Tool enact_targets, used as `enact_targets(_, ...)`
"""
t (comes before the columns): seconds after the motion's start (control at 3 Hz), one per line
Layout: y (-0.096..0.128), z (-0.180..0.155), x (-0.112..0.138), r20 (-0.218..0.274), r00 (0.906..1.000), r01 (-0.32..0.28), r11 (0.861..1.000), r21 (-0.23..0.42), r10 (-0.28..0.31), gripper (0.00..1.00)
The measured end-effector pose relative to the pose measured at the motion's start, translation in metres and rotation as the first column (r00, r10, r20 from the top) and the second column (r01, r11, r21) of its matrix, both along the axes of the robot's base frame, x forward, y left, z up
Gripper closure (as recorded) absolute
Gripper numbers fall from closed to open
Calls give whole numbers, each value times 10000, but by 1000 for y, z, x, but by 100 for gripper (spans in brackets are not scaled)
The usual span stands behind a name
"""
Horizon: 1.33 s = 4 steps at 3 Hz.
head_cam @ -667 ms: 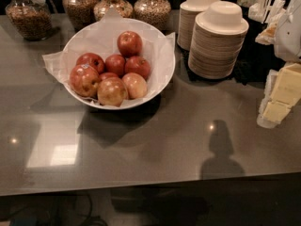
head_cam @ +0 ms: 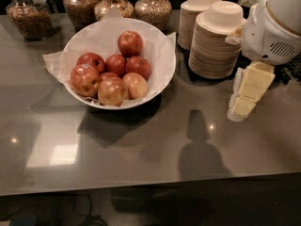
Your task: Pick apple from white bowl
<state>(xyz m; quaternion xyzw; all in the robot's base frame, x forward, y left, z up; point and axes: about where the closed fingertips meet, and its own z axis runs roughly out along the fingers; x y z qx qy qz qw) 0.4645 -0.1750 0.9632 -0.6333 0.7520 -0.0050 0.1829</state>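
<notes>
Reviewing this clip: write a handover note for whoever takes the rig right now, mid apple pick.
Claw: far right, well above the counter, beside the stacked paper bowls, well apart from the bowl.
Apple: in the bowl's left side, touching the other apples.
Bowl: paper-lined, on the counter left of centre.
Done: nothing yet; the apple is not grasped.
Left: bring the claw across to the bowl, grasp the apple, lift it out.

Glossy white bowl [head_cam: 168,77], crinkled paper lining [head_cam: 93,37], polished grey counter [head_cam: 141,152], plastic pincer [head_cam: 241,108] at right
</notes>
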Motion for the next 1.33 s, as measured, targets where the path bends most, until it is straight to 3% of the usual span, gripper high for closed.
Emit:
enact_targets(0.33,60,-3,15,204,9895,-1442,9882,517,1433,0)
enact_targets(0.67,104,-8,22,285,9693,-2460,9638,1027,2444,0)
enact_targets(1.0,104,-8,22,385,9703,-2415,9650,1024,2387,0)
enact_targets(1.33,133,-12,29,645,9632,-2686,9396,2121,2608,0)
